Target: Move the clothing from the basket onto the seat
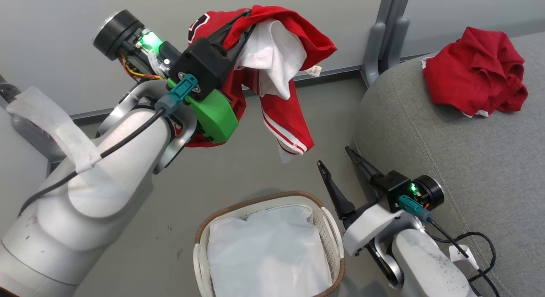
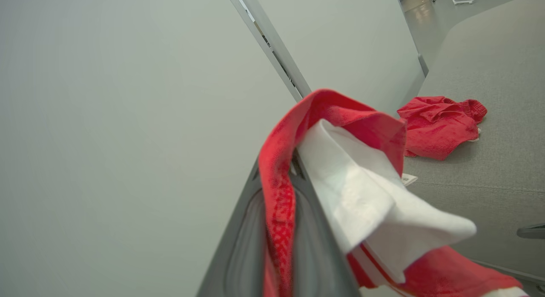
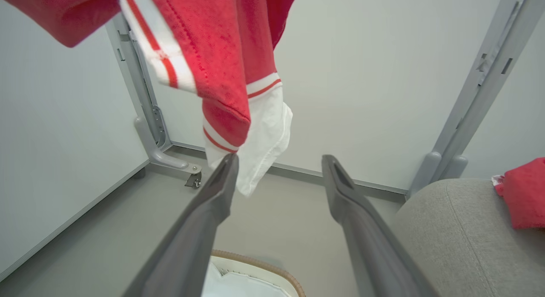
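**Striped garment aloft, plain one on seat**

Top centre of head view: left gripper (image 1: 245, 22), fingers pressed together on a fold of the striped red garment (image 1: 276, 58), fabric squeezed tight between them. Confirmed up close in left wrist view, with red cloth running down between the two dark fingers (image 2: 251, 229) and white lining spilling off to one side.

Hanging from that clamp: white inner layer, red-and-white striped cuffs, small label. All in the air, clear of the grey floor (image 1: 204, 173), touching neither basket nor seat.

Lower right of head view: right gripper (image 1: 334, 156), fingers spread well apart, nothing between them. Tips pointing up the view, sitting between the basket (image 1: 328, 229) and the edge of the seat (image 1: 468, 160). In right wrist view, garment's white tail dangling near one fingertip (image 3: 230, 165) — touching or not, cannot tell.

Basket at bottom centre, on the floor, brown woven rim showing, white liner sheet (image 1: 268, 254) crumpled inside.

Upper right: plain red garment (image 1: 474, 71) bunched on the seat, bits of white hem peeking at its edges — well apart from both grippers.

Behind the seat's corner: grey frame post (image 1: 385, 37) against a pale wall.
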Robot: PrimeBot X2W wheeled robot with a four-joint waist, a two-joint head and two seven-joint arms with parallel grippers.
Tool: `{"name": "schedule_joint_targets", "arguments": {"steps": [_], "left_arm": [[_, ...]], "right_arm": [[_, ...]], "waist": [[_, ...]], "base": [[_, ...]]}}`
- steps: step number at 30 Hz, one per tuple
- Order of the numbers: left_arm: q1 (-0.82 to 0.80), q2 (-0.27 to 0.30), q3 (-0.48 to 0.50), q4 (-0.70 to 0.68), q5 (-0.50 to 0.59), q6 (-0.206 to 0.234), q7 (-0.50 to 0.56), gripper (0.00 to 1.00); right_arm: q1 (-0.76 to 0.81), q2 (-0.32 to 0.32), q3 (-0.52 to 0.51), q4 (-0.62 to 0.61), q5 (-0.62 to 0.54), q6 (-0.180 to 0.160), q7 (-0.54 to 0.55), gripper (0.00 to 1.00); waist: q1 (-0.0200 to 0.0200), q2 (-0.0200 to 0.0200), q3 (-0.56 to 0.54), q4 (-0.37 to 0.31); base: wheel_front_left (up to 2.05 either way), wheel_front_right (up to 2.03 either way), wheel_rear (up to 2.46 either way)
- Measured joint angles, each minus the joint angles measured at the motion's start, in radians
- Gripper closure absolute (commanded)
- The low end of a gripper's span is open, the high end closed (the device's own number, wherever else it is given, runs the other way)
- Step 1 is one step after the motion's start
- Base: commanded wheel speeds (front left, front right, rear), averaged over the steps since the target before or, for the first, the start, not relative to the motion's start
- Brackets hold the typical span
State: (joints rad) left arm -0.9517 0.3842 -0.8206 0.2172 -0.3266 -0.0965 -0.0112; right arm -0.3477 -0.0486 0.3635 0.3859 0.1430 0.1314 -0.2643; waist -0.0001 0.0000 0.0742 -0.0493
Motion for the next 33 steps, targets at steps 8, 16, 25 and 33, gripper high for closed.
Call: {"name": "schedule_joint_targets", "arguments": {"steps": [8, 16, 25, 33], "left_arm": [[-0.01, -0.045, -0.037, -0.023, -0.022, -0.009, 0.014, 1.0], [-0.012, -0.056, -0.062, -0.051, -0.036, -0.01, 0.014, 1.0], [0.048, -0.031, -0.039, -0.032, -0.093, 0.009, 0.002, 1.0], [0.149, -0.016, -0.002, 0.045, -0.153, 0.038, -0.079, 0.0]], "right_arm": [[-0.098, 0.0, 0.099, 0.083, 0.026, 0.0, 0.0, 0.0], [-0.167, 0.0, 0.115, 0.039, 0.043, 0.0, 0.0, 0.0], [-0.179, 0.0, 0.105, -0.026, 0.041, 0.0, 0.0, 1.0], [-0.175, 0.0, 0.077, -0.061, 0.036, 0.0, 0.0, 1.0]], "waist": [[0.0, 0.0, -0.016, 0.027], [0.0, 0.0, -0.018, 0.05], [0.0, 0.0, -0.001, 0.051], [0.0, 0.0, 0.024, 0.037]], "base": [[0.0, 0.0, 0.0], [0.0, 0.0, 0.0], [0.0, 0.0, 0.0], [0.0, 0.0, 0.0]]}}
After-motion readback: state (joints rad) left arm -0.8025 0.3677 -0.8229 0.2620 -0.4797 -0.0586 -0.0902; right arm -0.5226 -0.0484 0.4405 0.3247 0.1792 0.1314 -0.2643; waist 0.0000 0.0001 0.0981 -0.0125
